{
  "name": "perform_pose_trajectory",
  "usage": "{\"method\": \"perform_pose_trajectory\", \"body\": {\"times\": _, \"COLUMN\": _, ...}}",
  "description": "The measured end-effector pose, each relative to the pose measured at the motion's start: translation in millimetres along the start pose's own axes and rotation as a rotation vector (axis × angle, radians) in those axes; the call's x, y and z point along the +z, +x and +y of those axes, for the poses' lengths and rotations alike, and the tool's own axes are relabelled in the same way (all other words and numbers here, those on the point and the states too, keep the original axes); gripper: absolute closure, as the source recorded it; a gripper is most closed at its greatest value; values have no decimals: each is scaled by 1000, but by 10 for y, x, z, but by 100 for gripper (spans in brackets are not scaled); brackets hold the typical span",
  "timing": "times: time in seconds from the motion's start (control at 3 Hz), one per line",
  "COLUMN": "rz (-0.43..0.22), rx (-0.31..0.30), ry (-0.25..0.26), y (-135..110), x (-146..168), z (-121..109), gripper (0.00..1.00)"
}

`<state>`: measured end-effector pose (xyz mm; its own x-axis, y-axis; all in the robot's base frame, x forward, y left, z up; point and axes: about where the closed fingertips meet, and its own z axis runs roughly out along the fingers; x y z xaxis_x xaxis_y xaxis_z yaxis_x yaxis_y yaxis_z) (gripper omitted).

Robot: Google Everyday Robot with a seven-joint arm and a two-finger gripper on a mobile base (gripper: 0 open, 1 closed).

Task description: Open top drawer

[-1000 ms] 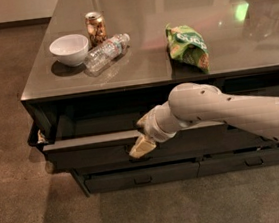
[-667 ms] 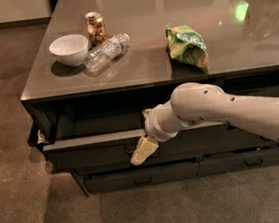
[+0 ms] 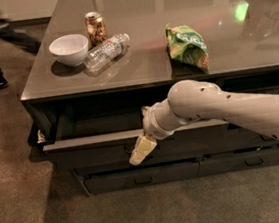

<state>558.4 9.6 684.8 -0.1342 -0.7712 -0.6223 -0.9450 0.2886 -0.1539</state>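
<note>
The gripper [image 3: 139, 152] hangs at the end of the pale arm [image 3: 214, 106], which reaches in from the right. It points down and to the left, right in front of the top drawer [image 3: 91, 148], against or just off the upper edge of the front panel near its middle. It is open, but it cannot be told whether it grips the handle, which is hidden behind it.

The top drawer stands pulled out from under the table [image 3: 140, 75], its long front well forward of the table edge. Its inside lies in shadow and any contents cannot be made out. Below it, two slimmer drawers [image 3: 142, 176] sit pushed in, side by side.

On the table top a white bowl [image 3: 69, 49] stands upright at the left. Just beside it a clear plastic bottle [image 3: 106, 51] lies on its side, with a can [image 3: 96, 28] upright behind it. A green snack bag [image 3: 188, 46] lies well apart to the right.
</note>
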Motion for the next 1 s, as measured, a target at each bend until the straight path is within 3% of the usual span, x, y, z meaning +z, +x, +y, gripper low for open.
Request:
{"method": "perform_pose_trajectory", "body": {"times": 0.33, "rz": 10, "rx": 10, "ry": -22, "y": 27, "x": 126, "z": -76, "gripper": 0}}
{"method": "perform_pose_trajectory", "body": {"times": 1.0, "rz": 33, "rx": 40, "ry": -65, "y": 161, "x": 324, "z": -145, "gripper": 30}}
